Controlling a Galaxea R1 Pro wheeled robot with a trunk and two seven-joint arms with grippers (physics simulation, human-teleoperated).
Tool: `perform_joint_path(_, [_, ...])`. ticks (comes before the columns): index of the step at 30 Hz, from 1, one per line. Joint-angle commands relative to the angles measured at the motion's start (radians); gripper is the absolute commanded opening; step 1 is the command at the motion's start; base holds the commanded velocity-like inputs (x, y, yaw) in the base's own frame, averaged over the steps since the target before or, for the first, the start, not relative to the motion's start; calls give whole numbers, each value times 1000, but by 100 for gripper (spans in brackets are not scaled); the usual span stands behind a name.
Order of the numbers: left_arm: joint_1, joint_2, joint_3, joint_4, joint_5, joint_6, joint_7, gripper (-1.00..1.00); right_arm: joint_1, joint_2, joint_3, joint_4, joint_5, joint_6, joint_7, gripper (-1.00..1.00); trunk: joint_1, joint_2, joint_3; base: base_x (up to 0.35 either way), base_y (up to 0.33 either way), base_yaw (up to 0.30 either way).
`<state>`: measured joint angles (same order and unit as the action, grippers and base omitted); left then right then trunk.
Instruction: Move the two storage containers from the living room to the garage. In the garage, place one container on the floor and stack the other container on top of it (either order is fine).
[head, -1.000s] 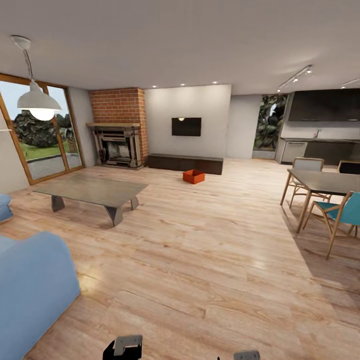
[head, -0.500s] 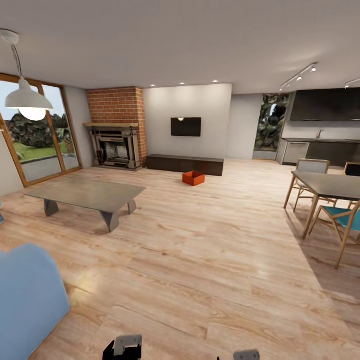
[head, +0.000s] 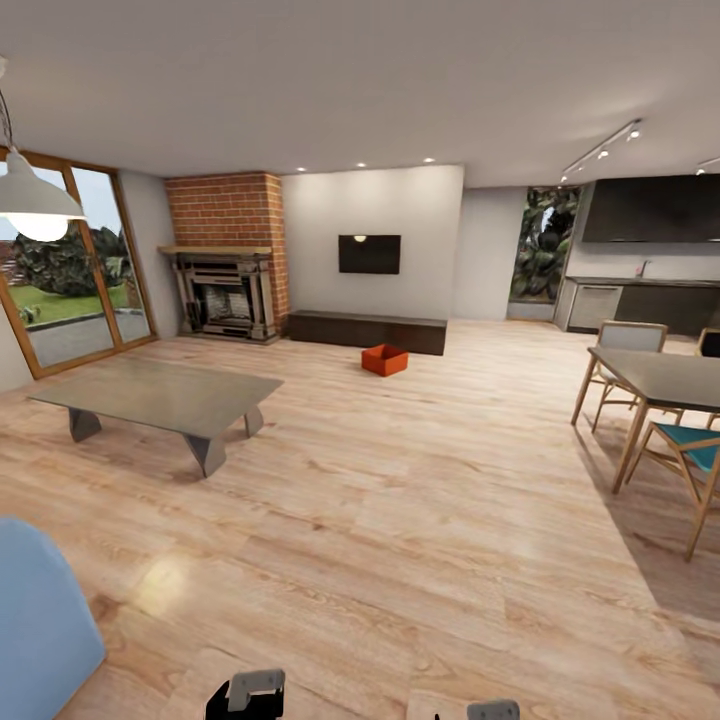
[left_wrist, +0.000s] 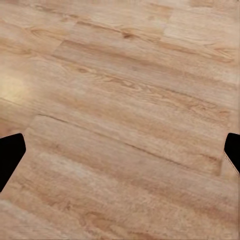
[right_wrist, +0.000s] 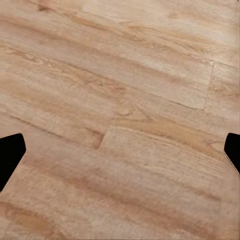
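wood planks (head: 400, 520) run across the whole living room from my head camera, pale and glossy, with a bright glare patch low on the left. past them the white back wall carries a black tv (head: 369, 254), and a red brick fireplace (head: 226, 255) stands to its left, next to the glass doors (head: 70, 262). a long dark cabinet (head: 367, 331) sits low under the tv. on my left a grey low table (head: 160, 395) stands on the planks, with a blue sofa corner (head: 35, 625) nearer me. on my right is a dining table (head: 665, 378) with wooden chairs, one with a teal seat (head: 690, 445).

one orange-red container (head: 385, 359) rests on the floor just in front of the cabinet's right half, far across the room from me. i can pick out just this one box.

my left gripper (left_wrist: 120, 155) is spread wide, its dark fingertips (left_wrist: 10, 155) at opposite edges of the wrist picture with bare planks between. my right gripper (right_wrist: 120, 155) is the same, wide apart and holding nothing.
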<state>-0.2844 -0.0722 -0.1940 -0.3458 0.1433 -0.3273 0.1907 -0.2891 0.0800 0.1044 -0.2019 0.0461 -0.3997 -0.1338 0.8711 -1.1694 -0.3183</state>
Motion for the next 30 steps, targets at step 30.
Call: perform_joint_path(30, [-1,1,-9,1,10,-4,6,100,-1,0,8,1,5,-1,-10,100,1,-1,-1,337,-134,0])
